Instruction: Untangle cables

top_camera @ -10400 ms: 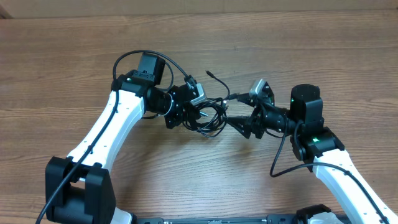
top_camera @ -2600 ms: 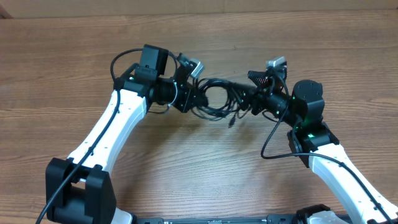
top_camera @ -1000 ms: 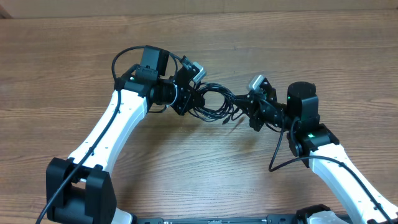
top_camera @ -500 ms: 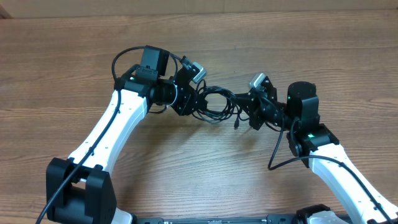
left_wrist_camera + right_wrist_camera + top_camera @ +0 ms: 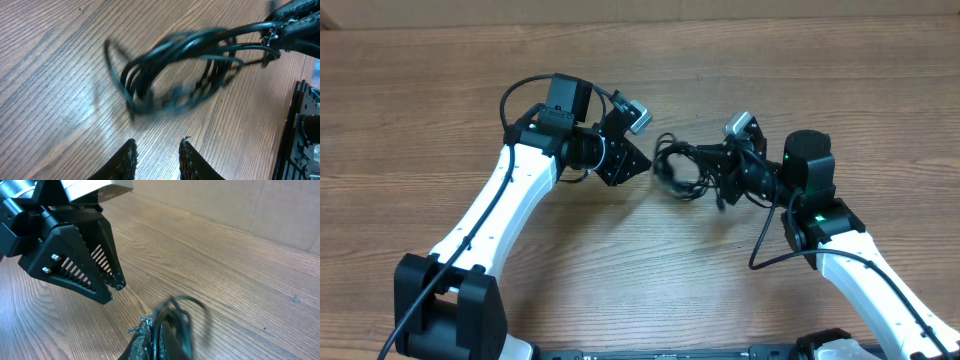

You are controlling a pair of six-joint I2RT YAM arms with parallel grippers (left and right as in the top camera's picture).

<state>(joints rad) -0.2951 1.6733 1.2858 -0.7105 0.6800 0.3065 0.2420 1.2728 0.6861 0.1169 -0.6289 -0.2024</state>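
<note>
The cables (image 5: 678, 170) are a black looped bundle held above the wooden table between the two arms. My right gripper (image 5: 716, 172) is shut on the bundle's right end; in the right wrist view the cords (image 5: 176, 317) run out from between its jaws (image 5: 159, 329), blurred. My left gripper (image 5: 644, 164) sits just left of the bundle and apart from it. In the left wrist view its fingers (image 5: 158, 142) stand a little open with only bare wood between them, and the blurred cables (image 5: 170, 75) hang ahead of them.
The wooden table (image 5: 620, 280) stretches all around. My left gripper's ribbed finger (image 5: 95, 262) fills the upper left of the right wrist view. A cardboard wall (image 5: 260, 205) stands behind the table.
My left gripper has let go of the bundle. The cables have sprung right toward my right gripper, which still holds them, and they are swinging.
</note>
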